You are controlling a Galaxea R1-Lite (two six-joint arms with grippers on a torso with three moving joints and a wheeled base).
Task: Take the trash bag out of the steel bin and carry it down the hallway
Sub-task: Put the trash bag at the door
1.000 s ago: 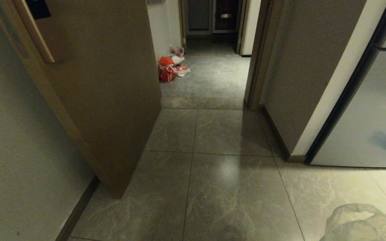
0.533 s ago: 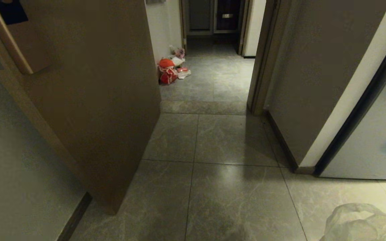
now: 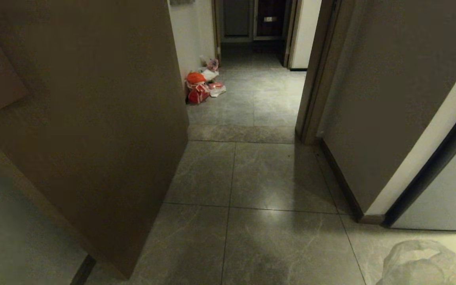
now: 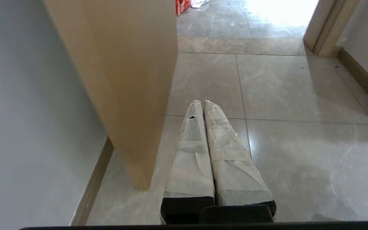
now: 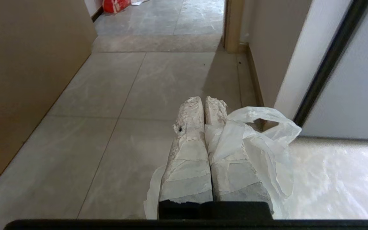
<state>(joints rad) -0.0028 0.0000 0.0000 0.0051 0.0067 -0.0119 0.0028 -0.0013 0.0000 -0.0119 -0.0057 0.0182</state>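
Observation:
The trash bag (image 5: 260,140) is thin, crinkled whitish plastic with a loop handle; it is pinched between the taped fingers of my right gripper (image 5: 204,102), which is shut on it, and drapes over one finger and hangs below. The top of the trash bag (image 3: 424,263) shows at the head view's lower right corner. My left gripper (image 4: 202,103) is shut with nothing in it, held above the floor beside a door. The hallway (image 3: 259,166) of grey veined tiles runs ahead. The steel bin is out of view.
An open brown door (image 3: 105,118) stands close on the left. A wall corner (image 3: 354,118) and a dark-framed panel (image 3: 437,158) stand on the right. An orange-red bag (image 3: 197,88) with other litter lies far ahead by the left wall.
The whole head view has shifted: the door and right wall corner have come closer and the floor slid downward in the picture. The bag stays at the lower right corner.

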